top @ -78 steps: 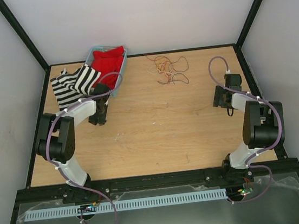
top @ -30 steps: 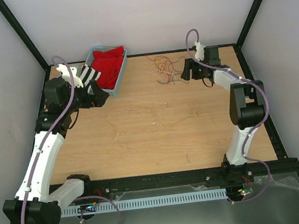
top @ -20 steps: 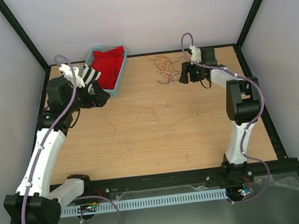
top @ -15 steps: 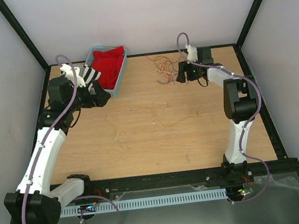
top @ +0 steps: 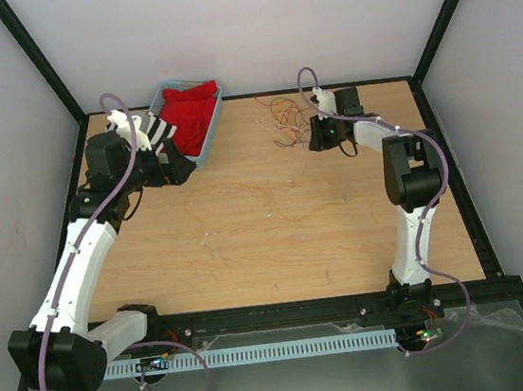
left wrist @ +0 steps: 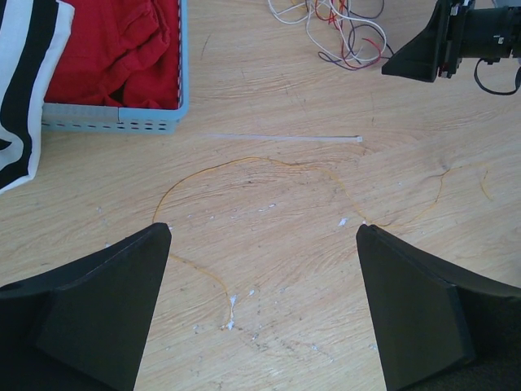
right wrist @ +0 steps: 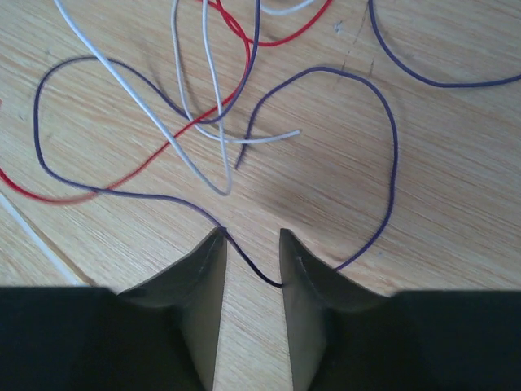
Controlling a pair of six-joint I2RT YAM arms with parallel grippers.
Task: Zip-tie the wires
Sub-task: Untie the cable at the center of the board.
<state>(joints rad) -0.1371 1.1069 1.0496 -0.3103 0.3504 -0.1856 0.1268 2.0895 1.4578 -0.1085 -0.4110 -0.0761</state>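
Well, the wires (top: 289,121) lie in a loose, curling tangle on the table (top: 268,252), to the right of the blue basket (top: 216,125) and along the same far edge, a little apart from it. The right gripper (top: 316,138) is down at the side of the tangle farthest from the basket. Through its own wrist camera I can see its jaws standing only narrowly apart, tips low over the wood. One dark purple strand (right wrist: 251,261) runs across the gap between them, crosswise to the fingers. The rest of the bunch fans out ahead of the tips, on the basket's side. Bare wood shows on both sides of that strand, so I'd call the jaws open around it, not clamped on it. To me this looks like the pinch that starts gathering the strands.

The left gripper (top: 174,168) hangs just off the basket's near right corner, jaws spread wide with nothing in them. On the wood just to the right of that corner lies the zip tie (left wrist: 281,138), a thin pale strip. Its length runs parallel to the basket's front wall, with its small head at the end toward the wires. A single orange strand (left wrist: 244,160) curls just nearer than the tie.

So the right arm is at the wires, and the left is the one closer to the tie.
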